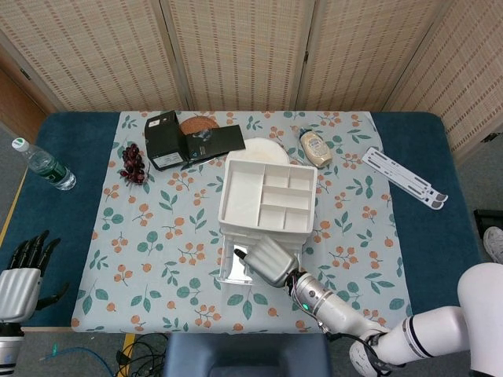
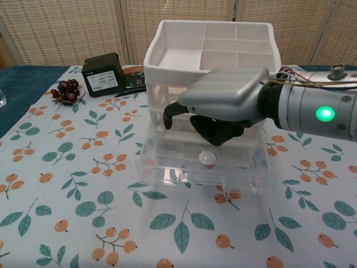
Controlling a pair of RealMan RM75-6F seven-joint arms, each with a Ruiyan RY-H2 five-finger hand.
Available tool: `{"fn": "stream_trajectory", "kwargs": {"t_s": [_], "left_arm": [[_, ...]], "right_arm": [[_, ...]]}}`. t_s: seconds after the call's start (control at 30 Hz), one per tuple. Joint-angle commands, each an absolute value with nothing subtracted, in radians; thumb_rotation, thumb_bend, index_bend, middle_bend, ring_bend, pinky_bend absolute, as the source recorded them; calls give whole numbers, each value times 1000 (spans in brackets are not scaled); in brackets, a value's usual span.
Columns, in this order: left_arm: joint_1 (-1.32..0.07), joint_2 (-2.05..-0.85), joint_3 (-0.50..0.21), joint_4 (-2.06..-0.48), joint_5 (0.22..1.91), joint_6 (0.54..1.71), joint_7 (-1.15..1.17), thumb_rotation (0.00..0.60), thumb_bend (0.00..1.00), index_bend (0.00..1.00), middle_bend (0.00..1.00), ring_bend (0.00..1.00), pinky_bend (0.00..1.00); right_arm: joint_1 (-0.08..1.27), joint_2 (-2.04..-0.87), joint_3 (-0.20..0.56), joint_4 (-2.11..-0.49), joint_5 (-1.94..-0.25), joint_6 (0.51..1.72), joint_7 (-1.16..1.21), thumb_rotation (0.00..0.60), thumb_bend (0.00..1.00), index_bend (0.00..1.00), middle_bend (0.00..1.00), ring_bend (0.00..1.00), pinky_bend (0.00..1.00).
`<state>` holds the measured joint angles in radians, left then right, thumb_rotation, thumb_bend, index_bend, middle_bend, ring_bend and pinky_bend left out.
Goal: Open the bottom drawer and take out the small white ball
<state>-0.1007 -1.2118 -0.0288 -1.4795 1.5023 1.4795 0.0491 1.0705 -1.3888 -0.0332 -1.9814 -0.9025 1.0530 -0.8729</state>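
A white drawer unit (image 2: 212,56) with a divided tray on top stands mid-table, also seen from above (image 1: 267,196). Its clear bottom drawer (image 2: 167,167) is pulled out toward me. The small white ball (image 2: 208,158) lies inside it, near the front. My right hand (image 2: 223,106) hovers just above the open drawer and the ball, palm down, fingers curved downward, thumb tucked under the palm, holding nothing. From the head view the right hand (image 1: 271,261) covers the drawer and hides the ball. My left hand (image 1: 23,275) stays at the table's near-left edge, fingers spread, holding nothing.
A black box (image 1: 165,140) and dark grapes (image 1: 132,163) sit at the back left, with a water bottle (image 1: 43,165) further left. A white plate (image 1: 263,148), a sauce bottle (image 1: 316,147) and a white folding stand (image 1: 405,178) lie behind and right of the unit.
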Motion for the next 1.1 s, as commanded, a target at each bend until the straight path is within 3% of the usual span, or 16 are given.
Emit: {"fn": "stream_trajectory", "kwargs": {"t_s": [0.03,0.3,0.5,0.67,0.83,0.93,1.1], "left_arm": [[-101,-1212,-29,-1480,1503,1479,49,600,246,109,1,55,73],[-103,-1214,-30,-1478,1503,1476,46,600,246,109,1,55,73],[-103,-1215,-30,-1475,1504,1476,44,600,246,109,0,55,73],[-104,-1215,-30,-1475,1506,1476,44,600,246,110,0,55,73],[-103,-1215,-30,-1475,1504,1476,44,600,246,109,1,55,73],[-103,-1215,-30,-1475,1504,1476,43,600,246,109,1,55,73],[-103,-1216,-29,-1474,1505,1476,42,600,246,109,1,55,73]], "right_arm": [[1065,-1391,-18,-1975,-879,1046,-870,600,2,219,1000,1000,1000],[1076,-1373,1,-2000,-843,1018,-860,600,11,219,967,1000,1000],[1073,-1369,-1,-2015,-858,1014,-851,600,149,219,915,1000,1000],[1075,-1364,2,-2012,-877,1012,-851,600,149,212,915,1000,1000],[1065,-1371,6,-2004,-901,1028,-844,600,0,180,951,1000,1000],[1067,-1372,-4,-1994,-912,1029,-867,600,3,179,955,1000,1000],[1081,-1372,-16,-1978,-899,1011,-908,600,112,179,968,1000,1000]]}}
